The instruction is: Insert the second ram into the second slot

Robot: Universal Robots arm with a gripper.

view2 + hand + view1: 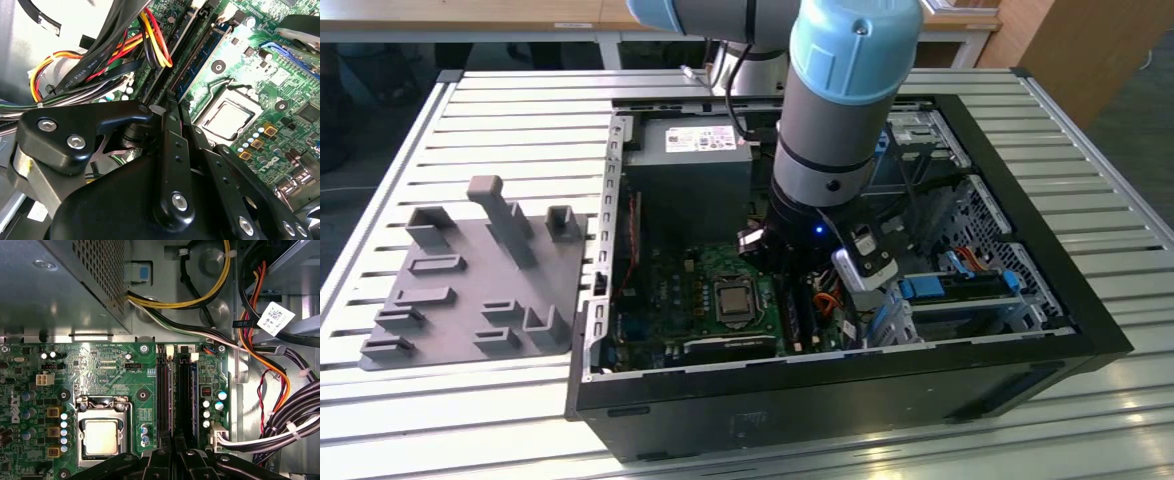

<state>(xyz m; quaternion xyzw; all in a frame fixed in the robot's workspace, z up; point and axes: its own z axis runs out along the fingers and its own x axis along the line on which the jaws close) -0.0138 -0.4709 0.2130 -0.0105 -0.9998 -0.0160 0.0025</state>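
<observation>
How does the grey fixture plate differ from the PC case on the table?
The fixture plate is grey and low, with upright posts; the PC case is black and deep. The plate lies at the exterior view's left, the case at its right. The arm reaches into the case, not the plate. Both rest on the slatted table.

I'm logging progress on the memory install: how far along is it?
One blue memory stick looks seated in a slot beside the processor. The pincer hangs low over the neighbouring slots. I cannot tell whether it carries a stick, so the second insertion is not confirmed.
</observation>
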